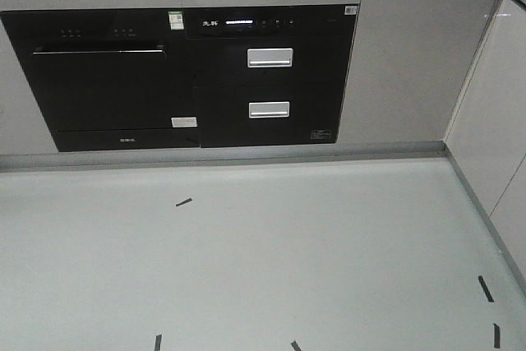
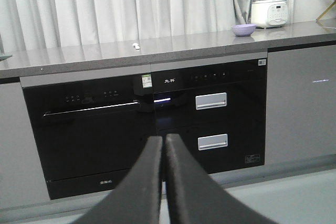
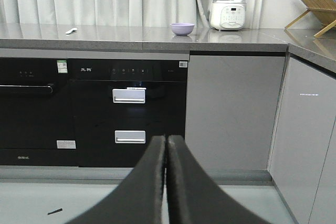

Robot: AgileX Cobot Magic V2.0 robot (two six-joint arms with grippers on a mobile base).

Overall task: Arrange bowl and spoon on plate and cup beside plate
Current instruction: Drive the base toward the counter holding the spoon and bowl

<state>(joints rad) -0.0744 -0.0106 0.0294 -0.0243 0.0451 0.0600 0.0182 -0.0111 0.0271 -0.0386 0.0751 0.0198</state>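
Count on the desk [image 3: 236, 38]: one purple bowl [image 3: 182, 28], one pale spoon [image 3: 71, 30], one white blender [image 3: 228, 3] and one wooden rack [image 3: 314, 1]. Below the desk stand two black built-in appliances: the left appliance [image 1: 107, 96] carries one long bar handle [image 1: 99, 52], the right appliance [image 1: 271, 84] two silver drawer handles [image 1: 270, 57]. The floor [image 1: 329, 244] bears five short black tape marks [image 1: 183, 201], and two tools are in view, the left tool [image 2: 163, 138] and the right tool [image 3: 166, 137], one per arm.

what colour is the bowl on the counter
Lavender purple. The bowl shows best in the right wrist view, on the grey counter.
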